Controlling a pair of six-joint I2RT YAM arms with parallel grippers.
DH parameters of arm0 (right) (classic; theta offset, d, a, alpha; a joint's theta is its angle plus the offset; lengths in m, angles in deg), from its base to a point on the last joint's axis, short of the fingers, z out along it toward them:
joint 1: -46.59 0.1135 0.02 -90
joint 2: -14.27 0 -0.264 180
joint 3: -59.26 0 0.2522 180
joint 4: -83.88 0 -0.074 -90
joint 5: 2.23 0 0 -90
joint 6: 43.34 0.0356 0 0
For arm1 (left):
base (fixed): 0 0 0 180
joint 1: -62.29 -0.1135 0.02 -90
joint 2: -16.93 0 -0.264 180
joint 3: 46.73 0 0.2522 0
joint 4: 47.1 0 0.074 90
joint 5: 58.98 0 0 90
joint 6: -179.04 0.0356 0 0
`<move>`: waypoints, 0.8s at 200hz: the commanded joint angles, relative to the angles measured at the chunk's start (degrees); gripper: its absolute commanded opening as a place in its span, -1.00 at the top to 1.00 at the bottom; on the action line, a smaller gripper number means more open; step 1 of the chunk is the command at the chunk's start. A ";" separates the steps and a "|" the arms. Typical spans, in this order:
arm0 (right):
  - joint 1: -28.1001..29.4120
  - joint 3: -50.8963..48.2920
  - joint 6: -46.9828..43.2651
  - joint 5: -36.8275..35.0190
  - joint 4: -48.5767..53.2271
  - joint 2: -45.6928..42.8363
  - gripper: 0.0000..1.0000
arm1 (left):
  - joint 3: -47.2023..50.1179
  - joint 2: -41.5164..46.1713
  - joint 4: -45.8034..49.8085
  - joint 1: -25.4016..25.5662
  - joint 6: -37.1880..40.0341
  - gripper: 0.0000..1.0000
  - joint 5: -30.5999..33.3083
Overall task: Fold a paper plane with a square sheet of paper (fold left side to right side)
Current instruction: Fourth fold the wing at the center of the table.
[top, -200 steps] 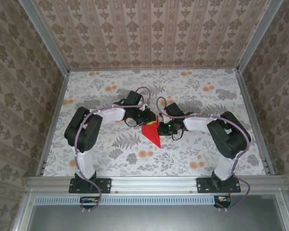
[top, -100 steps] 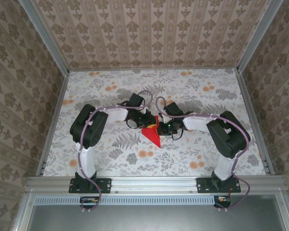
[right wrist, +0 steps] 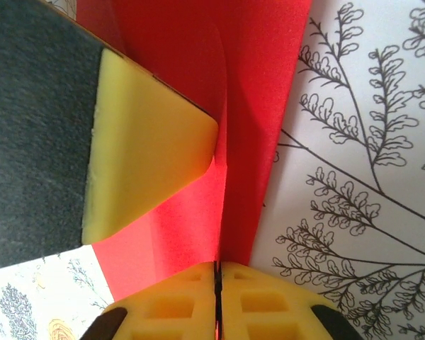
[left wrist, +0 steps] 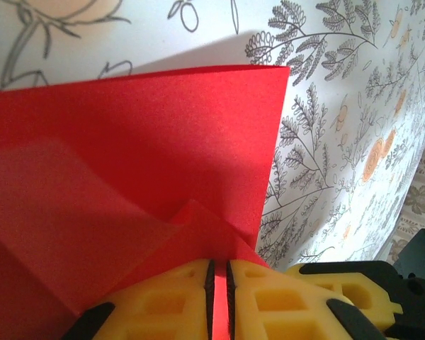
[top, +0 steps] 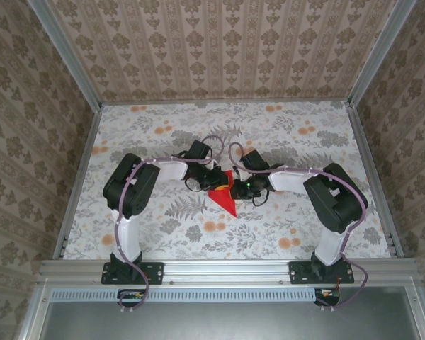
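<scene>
The square sheet of paper [top: 225, 197] is bright red and folded into a pointed shape, its tip toward the near side, at the table's middle. My left gripper [top: 214, 181] meets it from the left and my right gripper [top: 236, 188] from the right. In the left wrist view the yellow fingers [left wrist: 265, 301] of the left gripper [left wrist: 219, 301] are shut on a raised layer of the red paper [left wrist: 142, 142]. In the right wrist view the right gripper [right wrist: 218, 301] is shut on an upright paper fold [right wrist: 251, 106], with the left gripper's yellow finger [right wrist: 149, 156] close beside it.
The table [top: 290, 142] has a floral cover and is fenced by metal rails and patterned walls [top: 219, 49]. Both arms bend inward, their elbows [top: 131, 185] out to the sides. A purple cable [top: 235, 152] loops above the grippers.
The left arm has lowered its gripper onto the paper. The paper's shape and place look nearly unchanged from above. The right arm has hardly moved.
</scene>
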 commanded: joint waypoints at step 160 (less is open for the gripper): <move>1.83 -2.58 9.24 14.08 -2.86 -6.09 0.65 | 3.16 -1.49 3.15 -0.36 1.97 0.70 4.04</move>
